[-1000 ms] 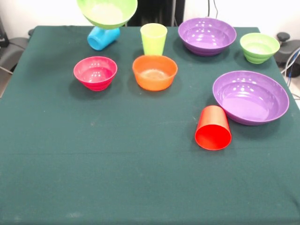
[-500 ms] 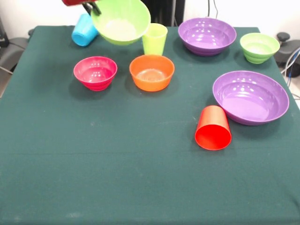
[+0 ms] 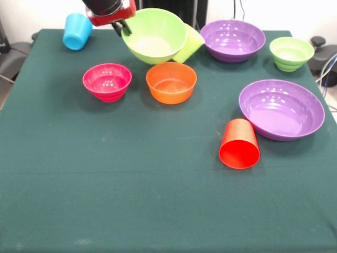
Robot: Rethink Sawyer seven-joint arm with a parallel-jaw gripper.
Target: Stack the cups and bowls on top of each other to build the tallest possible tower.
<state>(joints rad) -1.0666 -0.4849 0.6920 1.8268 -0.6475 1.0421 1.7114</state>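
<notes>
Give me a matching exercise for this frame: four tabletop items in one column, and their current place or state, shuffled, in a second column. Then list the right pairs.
Items:
1. large lime green bowl
2. red cup
3. lime green cup
4. small green bowl

States:
A. lying on its side, mouth toward the camera, beside the nearer purple bowl
B. upright on the cloth near the far right corner
C. held tilted at its rim by the gripper, above the orange bowl
D. tipped over behind the held bowl

Pairs: 1-C, 2-A, 3-D, 4-B
</notes>
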